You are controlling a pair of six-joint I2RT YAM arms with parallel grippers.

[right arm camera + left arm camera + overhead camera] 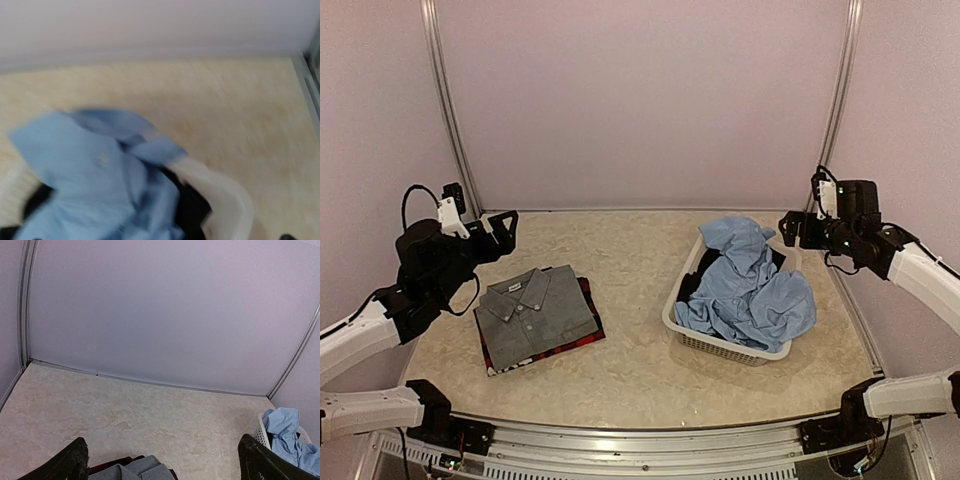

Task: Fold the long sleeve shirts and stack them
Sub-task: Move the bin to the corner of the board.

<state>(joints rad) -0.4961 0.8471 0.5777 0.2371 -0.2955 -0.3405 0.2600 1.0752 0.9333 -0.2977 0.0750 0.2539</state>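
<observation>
Left gripper (498, 232): is being held above the table (640, 250) at the left of the top view. Its jaws are standing wide apart with nothing between them, and its fingers (70, 465) are being shown at the lower corners of the wrist view.
Right gripper (790, 228): is being held at the right of the frame, just beside the far corner of the basket (720, 346). Its jaws are standing wide apart, though the wrist view is blurred.
Light blue shirt (750, 285): is being kept crumpled in the white basket at centre right, heaped above the rim.
Dark cloth (688, 285): is being glimpsed under the blue shirt; what it is cannot be told.
Grey shirt (535, 312): is being shown folded at centre left, lying on the plaid shirt (588, 338), of which only the edge shows.
Progress: two shirts are being judged done, with the blue one left.
Handling: the blue shirt is being judged soft, light and limp. Sleeves are likely to trail and may catch on the basket.
Hold: the raised ridge of cloth nearest the right gripper is being judged the best place, pinched as a doubled fold.
</observation>
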